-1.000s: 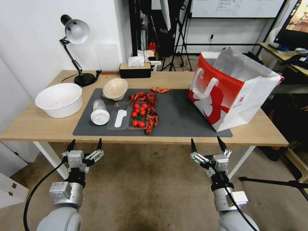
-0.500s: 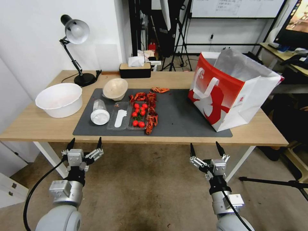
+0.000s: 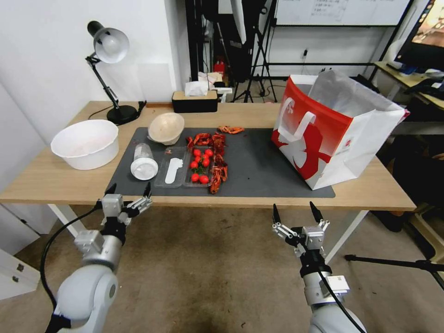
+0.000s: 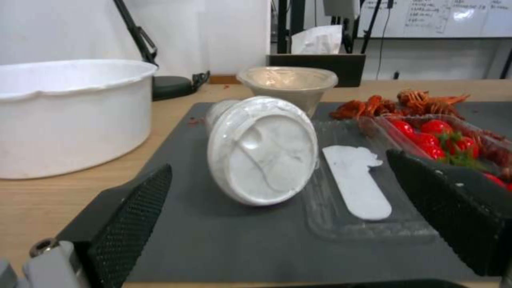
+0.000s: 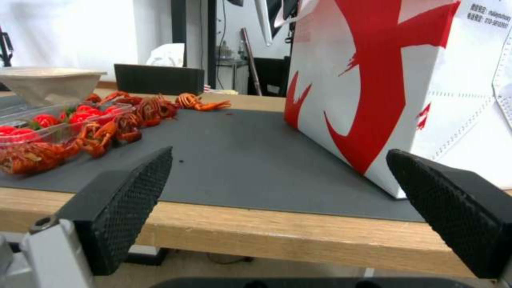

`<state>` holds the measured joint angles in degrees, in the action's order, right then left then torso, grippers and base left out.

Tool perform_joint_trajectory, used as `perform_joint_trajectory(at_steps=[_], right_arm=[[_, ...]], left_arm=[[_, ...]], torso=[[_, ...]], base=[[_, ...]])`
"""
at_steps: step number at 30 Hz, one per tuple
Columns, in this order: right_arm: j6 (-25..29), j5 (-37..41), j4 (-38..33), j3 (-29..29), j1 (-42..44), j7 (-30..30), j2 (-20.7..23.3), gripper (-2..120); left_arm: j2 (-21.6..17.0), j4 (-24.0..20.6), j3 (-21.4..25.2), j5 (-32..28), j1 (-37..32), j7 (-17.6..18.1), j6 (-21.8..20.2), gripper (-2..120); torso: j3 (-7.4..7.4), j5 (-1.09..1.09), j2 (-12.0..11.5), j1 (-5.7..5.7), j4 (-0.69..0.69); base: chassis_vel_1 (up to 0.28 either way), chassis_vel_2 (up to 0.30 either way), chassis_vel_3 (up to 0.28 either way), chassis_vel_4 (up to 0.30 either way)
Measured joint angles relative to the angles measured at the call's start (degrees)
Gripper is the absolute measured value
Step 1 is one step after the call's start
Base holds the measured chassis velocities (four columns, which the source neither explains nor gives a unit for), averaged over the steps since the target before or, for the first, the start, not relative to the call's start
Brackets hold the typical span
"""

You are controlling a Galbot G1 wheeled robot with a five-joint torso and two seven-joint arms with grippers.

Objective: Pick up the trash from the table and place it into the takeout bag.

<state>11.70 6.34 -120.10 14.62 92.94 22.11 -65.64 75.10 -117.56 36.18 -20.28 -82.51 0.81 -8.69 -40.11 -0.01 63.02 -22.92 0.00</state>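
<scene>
At the lower left of the head view, the left gripper, fingers spread wide and empty, has moved forward to the table edge, facing the toppled white-lidded cup; a first grab seems near. The right gripper hangs wide lower right.

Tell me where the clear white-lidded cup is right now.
In the head view the clear white-lidded cup lies on its side at the left end of the dark mat, between the white plastic bowl and the clear tray.
</scene>
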Motion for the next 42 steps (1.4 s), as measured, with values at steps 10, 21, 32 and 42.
perform_joint_trajectory(at_steps=[10,21,32,42], right_arm=[[-0.5,-0.4,-0.2,0.1,-0.3,0.1,-0.6,100],[-0.8,-0.4,-0.2,-0.5,-1.1,0.1,-1.1,100],[-0.9,-0.8,-0.2,-0.9,-1.1,0.2,-2.0,100],[-0.9,-1.1,-0.1,-0.8,-1.0,0.2,-2.4,100]], left_arm=[[-2.2,4.7,-0.6,-1.2,7.2,0.7,-1.3,100],[-2.4,6.9,-3.4,-0.8,10.4,1.0,-2.2,100],[-3.5,11.4,-5.2,0.0,14.2,1.4,-2.1,100],[-3.6,13.8,-6.3,1.3,15.6,1.7,-1.7,100]], torso=[[0.0,0.01,0.0,-0.01,-0.01],[0.0,0.01,0.0,-0.01,0.0],[0.01,0.01,0.0,0.0,0.0],[0.01,0.0,0.0,0.0,0.0]], base=[[0.0,0.0,0.0,0.0],[0.0,0.0,0.0,0.0],[0.0,0.0,0.0,0.0],[0.0,0.0,0.0,0.0]])
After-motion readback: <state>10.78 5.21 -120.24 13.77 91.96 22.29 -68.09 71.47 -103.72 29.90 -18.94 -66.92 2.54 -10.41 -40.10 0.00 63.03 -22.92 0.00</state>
